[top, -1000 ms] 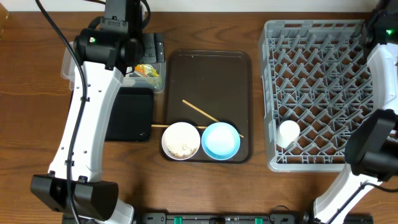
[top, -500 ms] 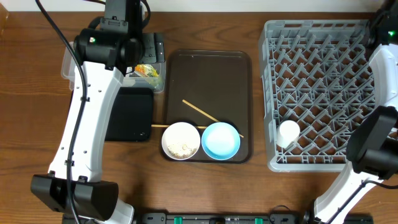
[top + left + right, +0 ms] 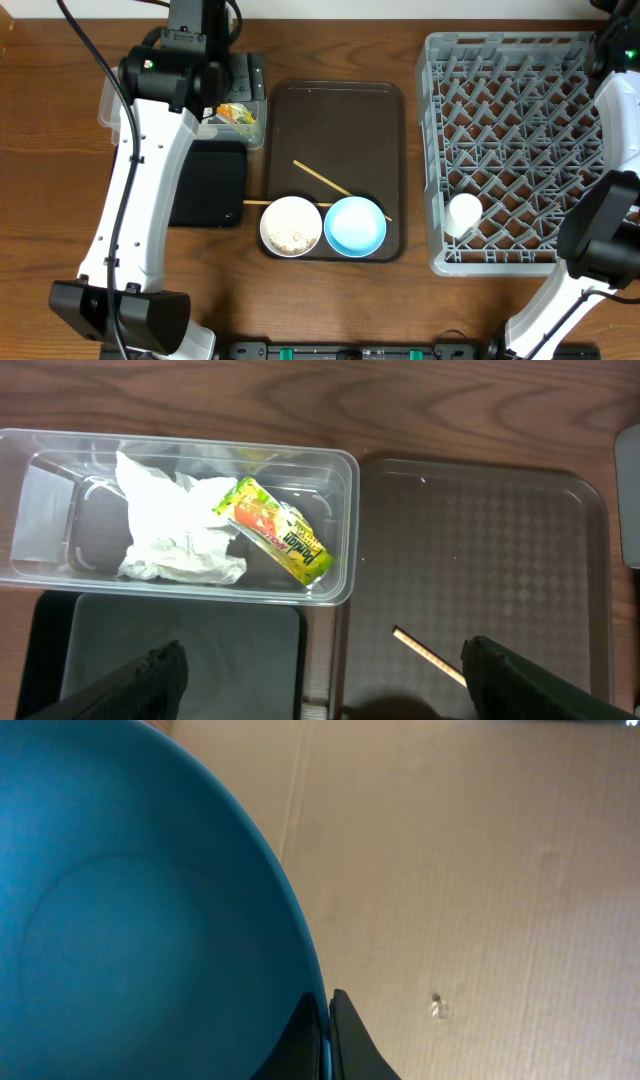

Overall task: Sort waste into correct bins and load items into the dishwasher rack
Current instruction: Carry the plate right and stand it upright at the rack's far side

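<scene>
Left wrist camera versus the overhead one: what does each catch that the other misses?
Left wrist only: the crumpled tissue, mostly hidden overhead by the left arm. Overhead only: the rack with its white cup, the white bowl and the light blue bowl. Both: the clear tub, snack wrapper, black tray, brown tray and a chopstick.

Right arm eases outward, only just.
In the overhead view the right arm (image 3: 614,120) and its dark elbow joint (image 3: 600,235) sit a touch nearer the picture's right edge and slightly higher than a second ago. This uncovers a sliver more of the dishwasher rack (image 3: 500,150) along its right-hand side.
</scene>
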### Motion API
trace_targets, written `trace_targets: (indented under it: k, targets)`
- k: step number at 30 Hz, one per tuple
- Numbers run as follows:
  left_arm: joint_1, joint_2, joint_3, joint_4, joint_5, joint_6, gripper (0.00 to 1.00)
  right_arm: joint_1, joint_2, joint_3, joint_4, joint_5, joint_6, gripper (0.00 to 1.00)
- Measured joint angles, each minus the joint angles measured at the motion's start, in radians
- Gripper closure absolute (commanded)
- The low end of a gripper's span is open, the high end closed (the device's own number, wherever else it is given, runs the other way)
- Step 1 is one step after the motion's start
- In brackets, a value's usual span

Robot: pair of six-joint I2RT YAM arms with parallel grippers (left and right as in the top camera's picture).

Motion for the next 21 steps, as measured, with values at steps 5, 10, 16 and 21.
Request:
trace_targets:
  k: [5,10,16,21]
  targets:
    - [0.000,0.000,0.000,0.000,0.000,0.000,0.10,0.000,0.000,0.000,-0.033,-0.016,-0.005,0.99]
    - [0.000,0.000,0.000,0.000,0.000,0.000,0.10,0.008,-0.005,0.009,-0.140,-0.019,0.011,0.99]
    - [0.000,0.000,0.000,0.000,0.000,0.000,0.10,0.014,-0.017,0.022,-0.277,-0.031,0.087,0.83]
    - [0.000,0.000,0.000,-0.001,0.000,0.000,0.09,0.015,-0.017,0.021,-0.329,-0.075,0.185,0.20]
